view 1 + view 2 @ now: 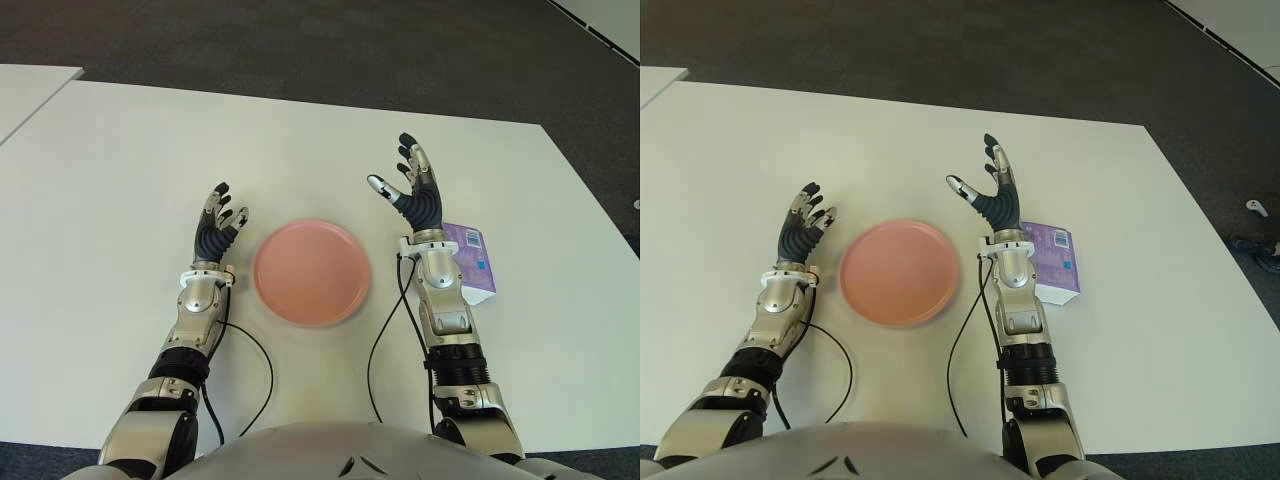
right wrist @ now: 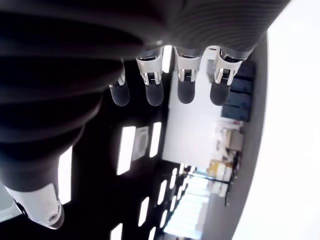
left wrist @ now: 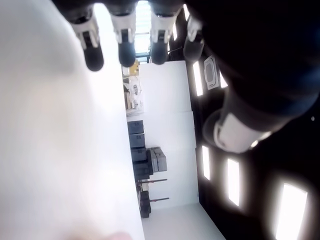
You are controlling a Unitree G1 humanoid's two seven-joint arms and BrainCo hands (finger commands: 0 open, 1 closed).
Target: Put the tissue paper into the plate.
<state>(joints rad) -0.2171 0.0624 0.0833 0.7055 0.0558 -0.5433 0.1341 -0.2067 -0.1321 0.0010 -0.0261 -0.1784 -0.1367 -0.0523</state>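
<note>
A purple tissue packet [image 1: 472,260] lies flat on the white table [image 1: 120,180], to the right of my right forearm and partly hidden behind it. A round pink plate [image 1: 311,272] sits between my two arms with nothing in it. My right hand [image 1: 405,182] is raised beyond the plate's right side, fingers spread, holding nothing; the packet [image 1: 1056,260] lies behind it, beside the wrist. My left hand [image 1: 222,218] shows just left of the plate, fingers extended and holding nothing. Both wrist views show straight fingers [image 2: 186,87] with nothing between them.
Black cables [image 1: 385,345] trail from both wrists across the table toward my body. The table's far edge meets a dark carpet [image 1: 330,50]. Another white table corner [image 1: 30,85] shows at far left.
</note>
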